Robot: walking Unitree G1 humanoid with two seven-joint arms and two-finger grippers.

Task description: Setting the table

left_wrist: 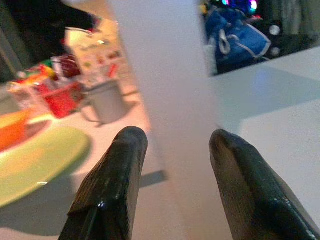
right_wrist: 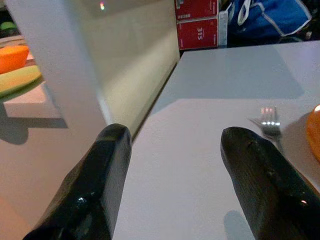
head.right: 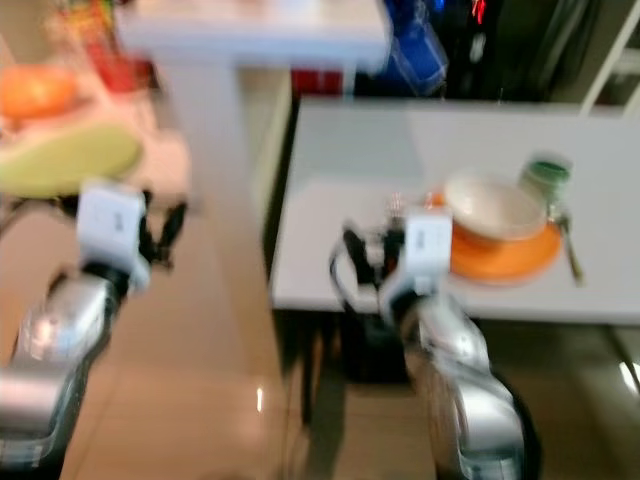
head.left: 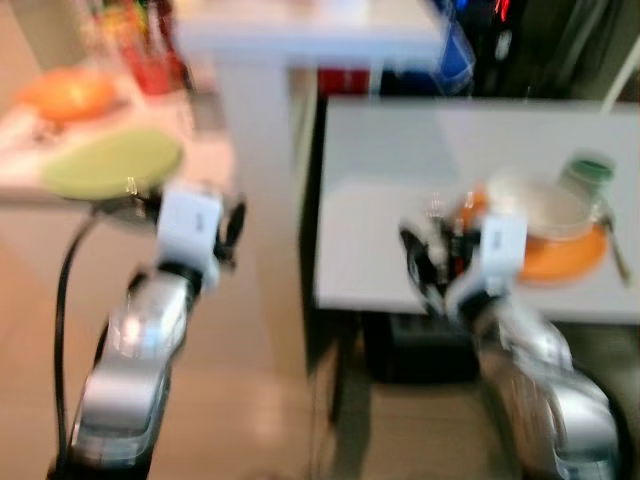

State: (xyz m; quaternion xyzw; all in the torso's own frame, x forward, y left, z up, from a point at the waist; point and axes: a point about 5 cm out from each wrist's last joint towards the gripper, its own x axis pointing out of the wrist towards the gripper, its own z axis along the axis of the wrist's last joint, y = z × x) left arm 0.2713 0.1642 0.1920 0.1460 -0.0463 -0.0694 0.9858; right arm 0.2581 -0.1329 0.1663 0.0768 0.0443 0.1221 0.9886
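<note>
The views are blurred. On the grey table [head.left: 400, 160] to the right, a white bowl [head.left: 540, 205] rests on an orange plate [head.left: 570, 258]. A green-topped cup [head.left: 588, 172] stands behind it and a spoon [head.left: 615, 250] lies to its right. A fork [right_wrist: 270, 122] lies left of the plate. My right gripper [head.left: 425, 262] hovers open and empty over the table's front edge, close to the fork. My left gripper [head.left: 232, 225] is open and empty in the gap between table and counter. A green plate [head.left: 112, 162] lies on the counter near it.
The left counter [head.left: 205, 150] also carries an orange bowl [head.left: 65, 95], a grey mug [left_wrist: 105, 100] and red packages [left_wrist: 62, 95]. A white pillar [left_wrist: 165, 75] rises between counter and table. Blue bags [right_wrist: 272, 17] and red boxes [right_wrist: 197, 25] sit behind the table.
</note>
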